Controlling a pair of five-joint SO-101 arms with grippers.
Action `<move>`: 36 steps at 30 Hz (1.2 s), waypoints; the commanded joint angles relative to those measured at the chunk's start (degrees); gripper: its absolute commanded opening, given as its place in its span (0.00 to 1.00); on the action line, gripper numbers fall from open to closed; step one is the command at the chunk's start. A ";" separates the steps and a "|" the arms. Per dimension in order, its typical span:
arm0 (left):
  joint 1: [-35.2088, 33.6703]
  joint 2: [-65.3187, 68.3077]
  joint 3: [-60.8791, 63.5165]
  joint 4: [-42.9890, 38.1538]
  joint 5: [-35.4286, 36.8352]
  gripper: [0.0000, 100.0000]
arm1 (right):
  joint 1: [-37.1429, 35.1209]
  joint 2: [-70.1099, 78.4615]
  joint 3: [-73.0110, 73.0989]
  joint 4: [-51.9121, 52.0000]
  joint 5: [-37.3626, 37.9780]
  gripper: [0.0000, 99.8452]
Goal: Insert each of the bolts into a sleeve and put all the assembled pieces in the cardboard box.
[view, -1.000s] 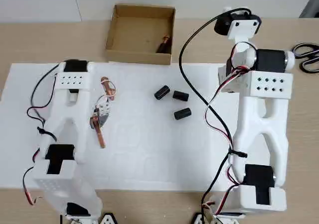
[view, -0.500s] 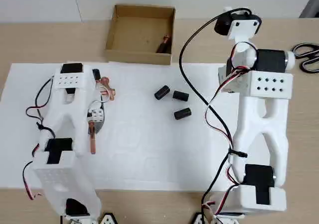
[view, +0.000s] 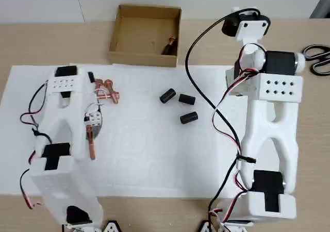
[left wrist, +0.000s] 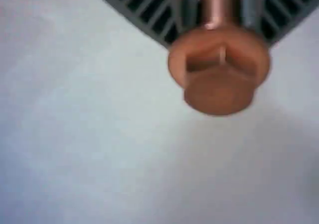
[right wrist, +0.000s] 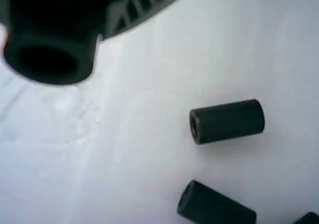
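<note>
The fingers (view: 98, 127) of the left gripper (view: 95, 123) are pinching a copper bolt (view: 91, 145) over the white sheet (view: 154, 165), at about nine o'clock on the table (view: 46, 41), with the bolt's free end pointing toward six. Three loose bolts (view: 109, 93) are lying together on the sheet at about ten o'clock, just beyond that gripper. Three loose sleeves (view: 186, 99) are sitting near the middle, close to one another but not touching. The cardboard box (view: 139, 59) is resting at twelve o'clock, off the sheet, with one assembled piece (view: 169, 45) lying against its three-o'clock wall. The right arm (view: 270, 113) is standing folded at three o'clock, and scissors (view: 317, 56) are lying at two.

From the left wrist, the bolt's flanged hexagonal head is hanging above the sheet. Its shank is running up between two dark ribbed fingers that are gripping it narrowly.

From the right wrist, the right gripper (right wrist: 65, 20) is holding a black sleeve (right wrist: 47, 55) above the sheet, its bore facing the camera. The loose sleeves are lying on the sheet beyond it, two of them near each other and a third showing at the picture's edge.
</note>
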 commanded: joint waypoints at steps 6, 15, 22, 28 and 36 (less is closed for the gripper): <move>-4.22 -1.05 -3.21 -2.29 -1.23 0.01 | -0.31 -3.65 -2.64 -0.13 0.09 0.01; 4.31 -1.05 -3.21 1.76 -1.23 0.01 | -0.04 -3.74 -2.64 0.31 0.09 0.01; 6.51 -0.53 -6.73 1.76 -1.23 0.01 | -0.22 -3.74 -2.64 0.31 0.09 0.01; 6.68 -0.53 -11.21 1.76 -1.23 0.01 | -0.31 -3.74 -2.64 0.22 0.09 0.01; 8.26 1.32 -11.30 -2.37 -1.32 0.01 | -0.31 -3.74 -2.64 0.22 0.09 0.01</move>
